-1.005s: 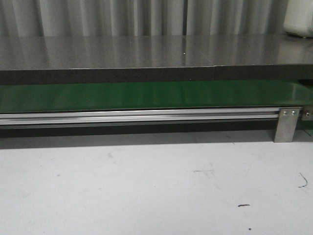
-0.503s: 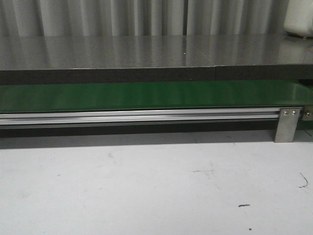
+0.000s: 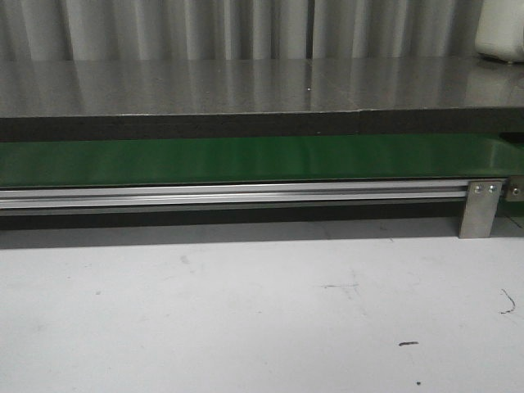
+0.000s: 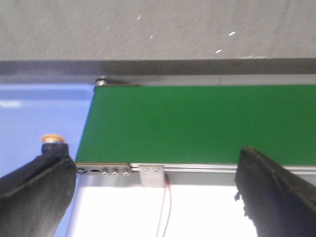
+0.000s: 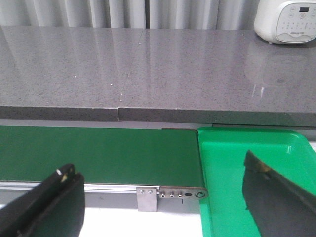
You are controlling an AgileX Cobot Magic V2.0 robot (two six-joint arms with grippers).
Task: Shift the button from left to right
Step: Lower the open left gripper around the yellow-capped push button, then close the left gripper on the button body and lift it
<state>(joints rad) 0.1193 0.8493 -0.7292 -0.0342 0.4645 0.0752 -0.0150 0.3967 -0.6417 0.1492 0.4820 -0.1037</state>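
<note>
The button (image 4: 52, 138) sat off the left end of the belt (image 4: 197, 123), on a blue surface (image 4: 34, 123) that looked like a tray or bin, its orange cap showing just above the left gripper's (image 4: 158, 197) near finger (image 4: 39, 192); whether the finger touched it could not be told. That gripper hung with its fingers spread wide and nothing between them, likely lined up over the belt's end so it could reach across to the button. The right gripper (image 5: 168, 197) was just as wide open and empty, poised where the belt met a green tray (image 5: 247, 143), which was probably where the button should end up, so that arm seemed to be waiting for delivery. In the front view neither arm nor the button showed, only the belt (image 3: 246, 160) running across on its aluminium rail (image 3: 229, 195) with a bracket (image 3: 481, 209) at the right. In front lay a pale, scuffed table (image 3: 246, 311); behind ran a grey speckled counter (image 5: 148, 69) with a white cooker (image 5: 286, 22) on it, backed by grey curtains (image 3: 205, 29).
</note>
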